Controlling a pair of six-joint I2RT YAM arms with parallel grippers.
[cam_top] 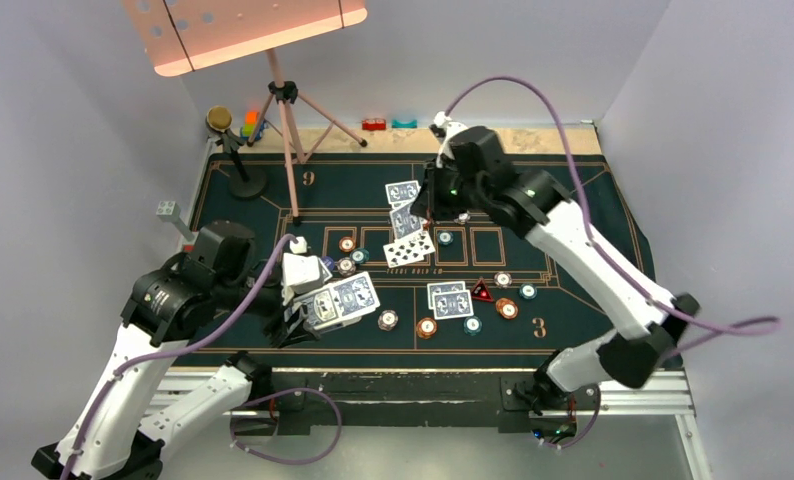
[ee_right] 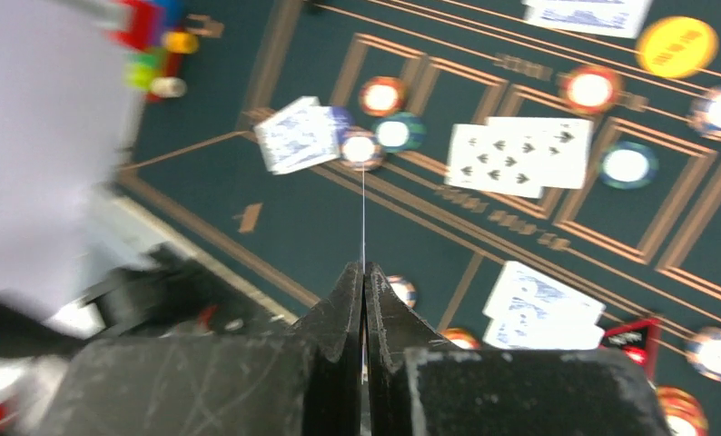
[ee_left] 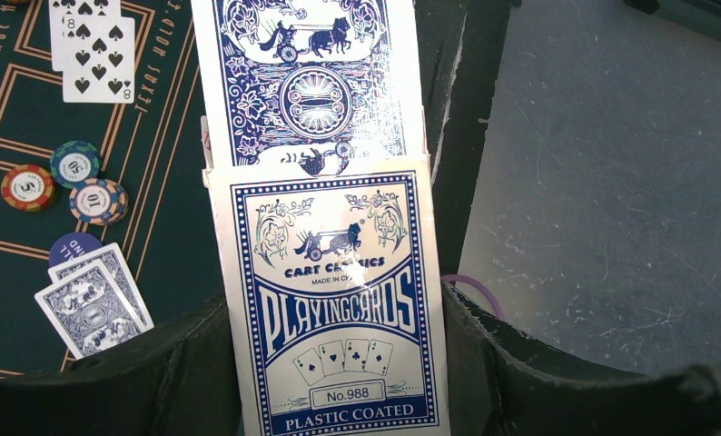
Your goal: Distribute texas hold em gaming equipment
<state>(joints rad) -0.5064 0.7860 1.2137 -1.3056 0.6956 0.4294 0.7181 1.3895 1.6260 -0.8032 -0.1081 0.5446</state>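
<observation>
Pinching one thin, likely slippery playing card point(ee_right: 363, 218) by its edge, the right claw point(ee_right: 364, 272) is closed; the left claw point(ee_left: 334, 304) clamps the card box point(ee_left: 339, 381).

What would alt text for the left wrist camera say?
A blue-and-white playing card box, pinched between the left gripper's dark fingers, with a card sticking out its top. Left, poker chips and cards lie on a green mat.

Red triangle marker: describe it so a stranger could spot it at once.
Find the dark green mat, then the pair of face-down cards near its front edge, just right of centre. The red triangular marker sits just right of them, the only three-cornered piece among round chips.
</observation>
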